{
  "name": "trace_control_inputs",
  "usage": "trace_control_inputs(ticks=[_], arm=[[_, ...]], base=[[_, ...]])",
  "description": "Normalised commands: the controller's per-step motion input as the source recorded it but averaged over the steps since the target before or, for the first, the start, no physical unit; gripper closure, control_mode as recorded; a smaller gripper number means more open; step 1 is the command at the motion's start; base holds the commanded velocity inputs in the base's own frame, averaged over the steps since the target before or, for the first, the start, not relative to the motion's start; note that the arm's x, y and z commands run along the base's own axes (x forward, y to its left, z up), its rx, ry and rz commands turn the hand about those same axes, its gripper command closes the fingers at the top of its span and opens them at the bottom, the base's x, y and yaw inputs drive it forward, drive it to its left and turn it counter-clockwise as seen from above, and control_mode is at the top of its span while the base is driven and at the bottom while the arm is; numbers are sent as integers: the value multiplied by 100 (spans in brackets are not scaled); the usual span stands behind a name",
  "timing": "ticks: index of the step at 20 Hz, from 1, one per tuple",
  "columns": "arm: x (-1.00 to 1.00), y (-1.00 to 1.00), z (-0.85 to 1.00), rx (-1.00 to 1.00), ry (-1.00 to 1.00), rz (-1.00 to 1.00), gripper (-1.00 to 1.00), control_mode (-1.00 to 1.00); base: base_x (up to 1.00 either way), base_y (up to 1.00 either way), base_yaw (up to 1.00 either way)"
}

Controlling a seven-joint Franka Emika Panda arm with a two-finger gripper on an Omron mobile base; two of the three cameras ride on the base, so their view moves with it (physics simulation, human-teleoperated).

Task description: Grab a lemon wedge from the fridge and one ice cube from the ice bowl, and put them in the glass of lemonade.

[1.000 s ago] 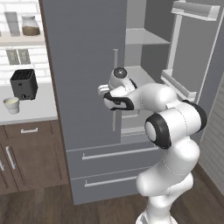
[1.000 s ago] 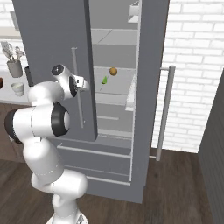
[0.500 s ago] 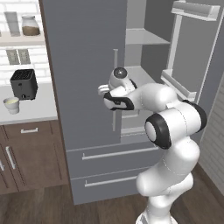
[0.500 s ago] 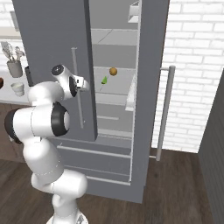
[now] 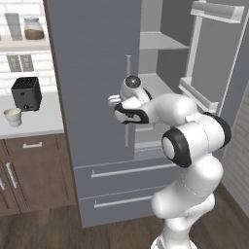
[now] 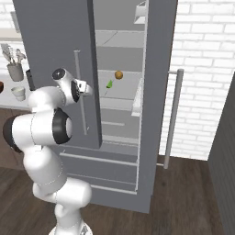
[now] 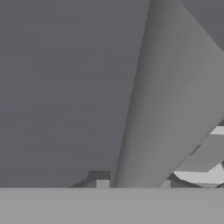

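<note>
The lemon wedge [image 6: 109,84] sits on a shelf inside the fridge [image 6: 59,55], right door wide open. The gripper [image 7: 133,184] has just snapped shut around the left door's bar handle [image 5: 128,99], so that door looks next. Open floor lies right.

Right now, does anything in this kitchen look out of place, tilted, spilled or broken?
Nothing looks spilled, askew or damaged. The tall grey double-door fridge has its right door swung open, with a small yellow-green wedge and a round orange fruit resting on a shelf. The hand grips the left door's bar handle.
</note>
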Motion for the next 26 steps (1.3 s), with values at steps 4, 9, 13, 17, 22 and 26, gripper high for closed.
trace_control_inputs(ticks=[4,9,13,17,22,26], arm=[[-59,54,0,0,-1,0,100,-100],[-85,55,8,0,0,2,100,-100],[-100,58,31,0,0,6,100,-100],[-100,48,46,0,0,9,100,-100],[-100,52,50,0,0,12,100,-100],[-100,38,34,0,0,6,-100,-100]], base=[[0,0,0],[0,0,0],[0,0,0],[0,0,0],[0,0,0],[0,0,0]])
